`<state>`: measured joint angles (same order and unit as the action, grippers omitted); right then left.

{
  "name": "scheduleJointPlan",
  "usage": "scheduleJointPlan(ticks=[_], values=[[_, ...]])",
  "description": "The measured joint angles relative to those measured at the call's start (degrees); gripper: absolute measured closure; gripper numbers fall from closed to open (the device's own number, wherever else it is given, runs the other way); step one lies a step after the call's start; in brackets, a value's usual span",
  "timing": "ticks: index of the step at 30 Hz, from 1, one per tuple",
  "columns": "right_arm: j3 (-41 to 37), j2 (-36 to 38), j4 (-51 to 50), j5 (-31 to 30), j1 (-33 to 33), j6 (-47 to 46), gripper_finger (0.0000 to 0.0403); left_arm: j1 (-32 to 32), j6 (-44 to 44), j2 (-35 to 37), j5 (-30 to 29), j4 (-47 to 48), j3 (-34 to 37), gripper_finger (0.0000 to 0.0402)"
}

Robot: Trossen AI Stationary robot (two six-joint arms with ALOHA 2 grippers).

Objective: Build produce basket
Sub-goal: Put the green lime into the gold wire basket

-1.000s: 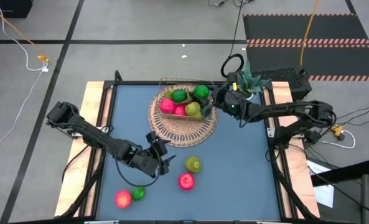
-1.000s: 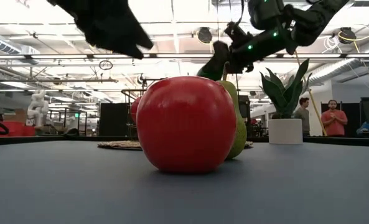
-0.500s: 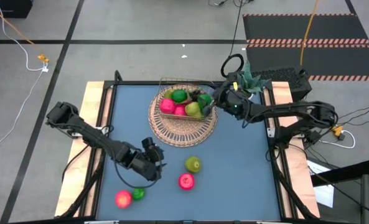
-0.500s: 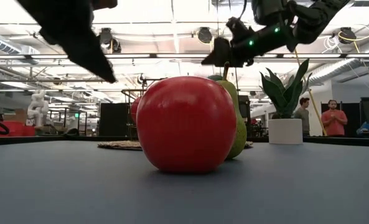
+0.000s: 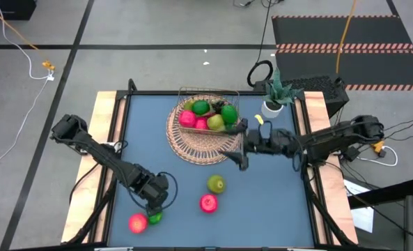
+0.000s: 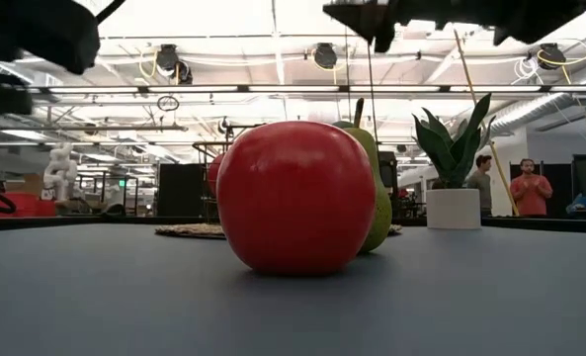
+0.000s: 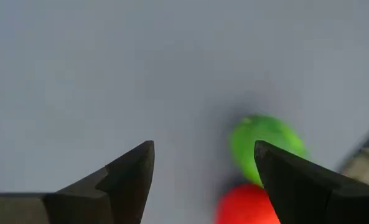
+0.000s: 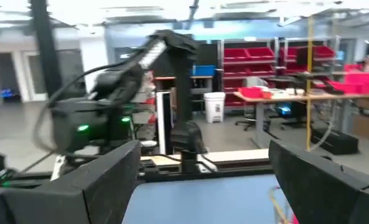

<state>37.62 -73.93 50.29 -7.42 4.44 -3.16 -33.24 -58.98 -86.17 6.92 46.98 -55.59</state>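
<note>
The blue tabletop [image 5: 143,139] fills the middle, wooden strips down each side. At its far centre sits the wire basket [image 5: 192,143], already carrying produce: a pink apple [image 5: 186,118], a green lime [image 5: 201,107], a second pink fruit [image 5: 202,124], a yellow-green pear [image 5: 215,122] and another green fruit [image 5: 228,113].

The left arm reaches down toward the near left corner, and its left tool [image 5: 156,204] hangs just above a green lime [image 5: 154,217] and a pink apple [image 5: 137,223] that lie touching each other. From the left wrist camera the fingers stand well apart, nothing between them, with the lime [image 7: 265,144] and apple [image 7: 246,205] just ahead.

The right arm stretches in from the right, its right tool [image 5: 239,145] at the basket's right rim, fingers spread wide and empty in the right wrist view.

Loose on the near centre: a green pear [image 5: 216,184] and a red apple [image 5: 208,203], close together. In the low view, that apple [image 6: 295,197] looms large with the pear [image 6: 376,198] tucked behind.

A small white pot with a plant [image 5: 274,97] stands at the far right corner. I can read no writing anywhere.
</note>
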Motion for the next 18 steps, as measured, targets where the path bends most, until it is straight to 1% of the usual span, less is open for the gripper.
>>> scheduleJointPlan(ticks=[2,7,10,14,18], values=[[-0.08,0.33,-0.05,-0.12,2.11,0.49,0.0053,-0.45,-4.26,0.00,2.14,-2.18,0.00,0.0128],[-0.08,1.04,1.02,-0.11,5.60,0.90,0.0053,-2.95,-8.91,-1.73,1.44,-11.25,0.66,0.0128],[-0.06,1.35,1.30,-0.26,6.97,1.85,0.0053,-3.60,-10.20,-3.56,4.10,-12.34,0.74,0.0128],[-0.08,1.53,1.42,-0.52,7.79,3.82,0.0053,-3.84,-12.08,-6.22,5.66,-11.80,0.81,0.0125],[-0.08,1.53,1.30,-4.38,7.72,4.09,0.0053,-3.77,-11.98,-8.65,8.18,-15.02,0.76,0.0113]])
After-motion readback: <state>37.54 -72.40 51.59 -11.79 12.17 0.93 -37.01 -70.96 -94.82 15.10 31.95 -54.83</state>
